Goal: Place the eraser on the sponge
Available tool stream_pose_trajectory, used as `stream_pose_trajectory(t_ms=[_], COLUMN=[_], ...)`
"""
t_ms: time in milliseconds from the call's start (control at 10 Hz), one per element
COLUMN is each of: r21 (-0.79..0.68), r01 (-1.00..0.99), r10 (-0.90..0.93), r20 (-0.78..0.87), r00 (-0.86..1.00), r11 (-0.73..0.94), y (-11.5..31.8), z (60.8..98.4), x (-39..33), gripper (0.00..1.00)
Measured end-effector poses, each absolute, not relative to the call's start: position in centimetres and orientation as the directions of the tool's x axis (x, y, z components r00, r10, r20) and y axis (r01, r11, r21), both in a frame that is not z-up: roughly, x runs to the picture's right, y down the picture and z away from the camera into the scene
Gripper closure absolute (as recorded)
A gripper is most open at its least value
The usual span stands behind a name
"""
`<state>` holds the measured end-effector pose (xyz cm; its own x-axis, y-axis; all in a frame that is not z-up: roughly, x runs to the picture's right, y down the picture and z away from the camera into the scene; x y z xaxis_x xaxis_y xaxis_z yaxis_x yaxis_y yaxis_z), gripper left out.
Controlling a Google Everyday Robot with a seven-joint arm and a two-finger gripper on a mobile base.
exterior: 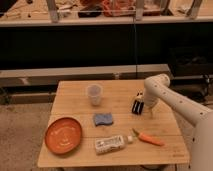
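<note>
The eraser, a small black block, lies on the wooden table right of centre. My gripper hangs down from the white arm right at the eraser, its open fingers close about the eraser's right side, which they partly hide. The sponge, a flat blue-grey pad, lies on the table to the left of the eraser and slightly nearer the front, a short gap away, with nothing on it.
A clear plastic cup stands behind the sponge. An orange plate sits at the front left. A white bottle lies on its side near the front edge, with a carrot to its right. Dark shelving runs behind the table.
</note>
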<state>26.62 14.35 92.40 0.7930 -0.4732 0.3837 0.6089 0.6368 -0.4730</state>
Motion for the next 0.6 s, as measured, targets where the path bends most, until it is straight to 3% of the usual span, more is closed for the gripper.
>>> stream_pose_trajectory(t_ms=[500, 600], r21=[-0.476, -0.478], r01=[0.621, 0.620], r10=[-0.485, -0.483], r20=[0.388, 0.389], r00=[0.784, 0.785], r11=[0.623, 0.623], y=[15.02, 15.15], z=[92.64, 92.58], x=[26.45, 26.35], gripper=[0.20, 0.24])
